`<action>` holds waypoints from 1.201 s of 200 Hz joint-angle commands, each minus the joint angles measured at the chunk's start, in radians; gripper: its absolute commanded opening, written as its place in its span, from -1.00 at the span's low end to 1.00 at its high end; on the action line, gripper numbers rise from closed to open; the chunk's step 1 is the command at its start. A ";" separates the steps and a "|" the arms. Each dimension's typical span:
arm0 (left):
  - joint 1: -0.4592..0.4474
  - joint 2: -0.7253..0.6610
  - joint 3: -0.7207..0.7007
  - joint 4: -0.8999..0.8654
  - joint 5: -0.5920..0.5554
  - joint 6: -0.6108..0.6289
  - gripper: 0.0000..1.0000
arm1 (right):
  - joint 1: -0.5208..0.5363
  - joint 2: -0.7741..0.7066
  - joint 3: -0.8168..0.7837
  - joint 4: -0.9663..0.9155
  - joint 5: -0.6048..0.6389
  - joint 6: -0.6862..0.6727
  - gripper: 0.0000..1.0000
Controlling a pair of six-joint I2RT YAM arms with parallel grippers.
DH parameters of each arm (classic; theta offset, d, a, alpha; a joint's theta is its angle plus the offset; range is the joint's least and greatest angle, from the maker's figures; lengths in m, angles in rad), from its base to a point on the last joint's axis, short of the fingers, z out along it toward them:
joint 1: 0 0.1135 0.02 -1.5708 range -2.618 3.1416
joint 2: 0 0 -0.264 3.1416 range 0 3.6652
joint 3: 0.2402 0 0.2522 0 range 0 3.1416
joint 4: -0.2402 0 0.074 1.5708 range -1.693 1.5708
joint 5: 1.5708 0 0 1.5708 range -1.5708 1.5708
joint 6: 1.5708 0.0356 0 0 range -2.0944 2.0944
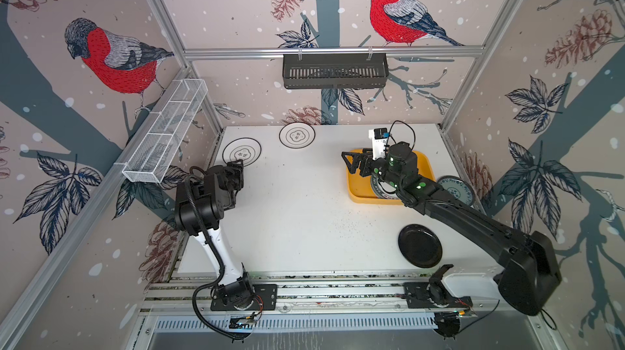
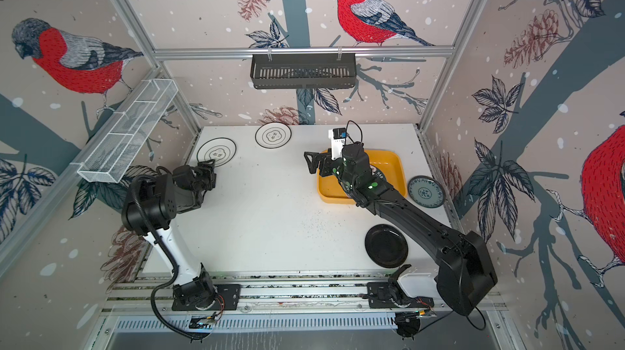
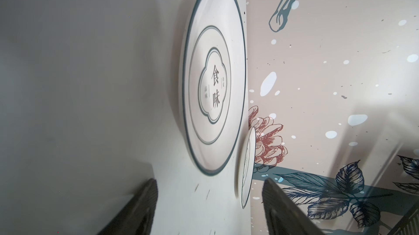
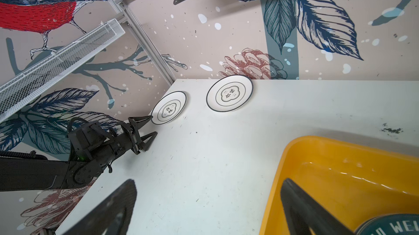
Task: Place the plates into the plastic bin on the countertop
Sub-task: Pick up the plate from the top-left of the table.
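**Left gripper at a flower plate; one plate lying in the bin**

The left gripper (image 4: 152, 126) is reaching low over the far left corner of the countertop (image 1: 297, 213), jaws spread with nothing between them. In the right wrist view one fingertip (image 4: 148, 118) is sitting right at the rim of the near flower plate (image 1: 241, 153); whether it is touching, I cannot tell. In the left wrist view that plate is lying flat just ahead of the fingers (image 3: 145, 199). The second flower plate (image 1: 297, 134) is lying apart from it, by the back wall.

The right gripper (image 1: 355, 165) is hanging over the left rim of the bin (image 1: 356, 193), jaws spread wide and holding nothing. The bin is sitting on the right of the countertop, toward the back. The lettered plate (image 4: 394, 226) is lying inside it, mostly hidden by the arm. The blue-green plate (image 1: 456, 189) is lying just right of the bin, and the black plate (image 1: 419, 246) is lying near the front right.
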 commanded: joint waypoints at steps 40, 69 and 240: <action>0.003 0.104 0.103 -0.142 0.005 -0.053 0.12 | -0.043 0.006 0.007 0.023 0.012 0.007 0.99; 0.003 0.119 0.112 -0.172 -0.020 -0.070 -0.20 | -0.064 0.009 0.004 0.026 0.010 0.023 0.99; -0.020 -0.001 0.012 -0.122 0.023 -0.045 -1.00 | -0.091 -0.134 -0.053 -0.069 0.078 0.033 0.99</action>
